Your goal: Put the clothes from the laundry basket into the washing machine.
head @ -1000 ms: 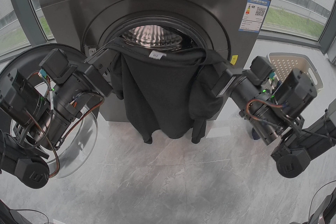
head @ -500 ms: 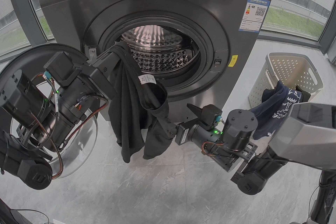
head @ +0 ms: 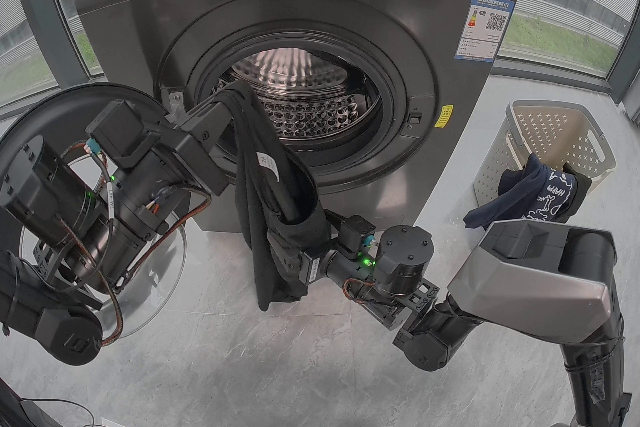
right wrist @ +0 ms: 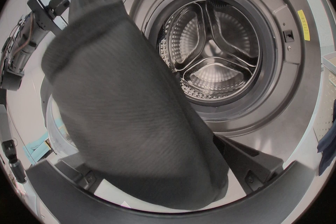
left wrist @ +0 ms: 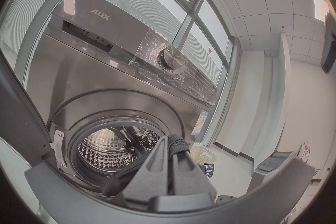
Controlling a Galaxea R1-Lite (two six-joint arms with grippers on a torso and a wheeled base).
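Note:
A black garment (head: 267, 208) hangs in front of the open washing machine (head: 440, 48), just left of its drum (head: 300, 95). My left gripper (head: 223, 105) is shut on the garment's top edge at the rim of the opening; the left wrist view shows its fingers (left wrist: 159, 168) pinching a fold of black cloth (left wrist: 176, 144). My right gripper (head: 303, 263) sits low, open around the garment's lower bunch with its tips buried in cloth. That garment (right wrist: 133, 112) drapes across the right wrist view beside the bare drum (right wrist: 213, 60).
The round door (head: 40, 115) stands swung open at the left, behind my left arm. A white laundry basket (head: 587, 128) sits on the floor at the right, with a navy garment (head: 533, 191) hanging over its front rim. Grey floor lies open in front.
My right gripper swung from the right of the opening down and left, having let go of that side of the garment. The cloth, once spread across the opening, now hangs bunched. The left gripper barely moved.

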